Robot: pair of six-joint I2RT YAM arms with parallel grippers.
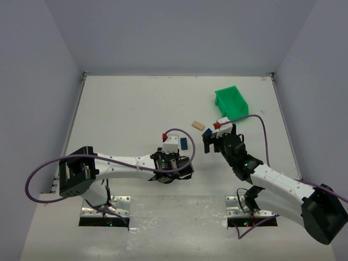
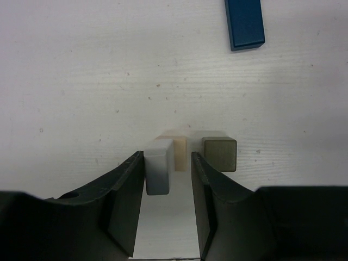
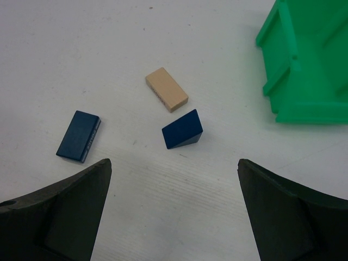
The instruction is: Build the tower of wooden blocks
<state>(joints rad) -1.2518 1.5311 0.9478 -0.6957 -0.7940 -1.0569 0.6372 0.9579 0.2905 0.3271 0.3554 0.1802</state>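
Note:
In the left wrist view a pale grey block [image 2: 157, 173] stands between my left gripper's [image 2: 167, 157] fingers. It touches the left finger, with a gap to the right one. A tan block [image 2: 180, 152] sits right behind it and a dark grey cube [image 2: 219, 154] is on the table just to the right. In the top view the left gripper [image 1: 174, 166] hides these blocks. My right gripper [image 3: 174, 163] is wide open and empty, hovering short of a dark blue wedge [image 3: 182, 129], a pale plank [image 3: 166, 89] and a flat dark blue block [image 3: 79, 136].
A green plastic bin [image 1: 231, 102] stands at the back right, close beyond the right gripper [image 1: 215, 142]. The flat blue block [image 1: 184, 143] lies between the two grippers, and also shows in the left wrist view [image 2: 244, 23]. The plank [image 1: 198, 125] lies left of the bin.

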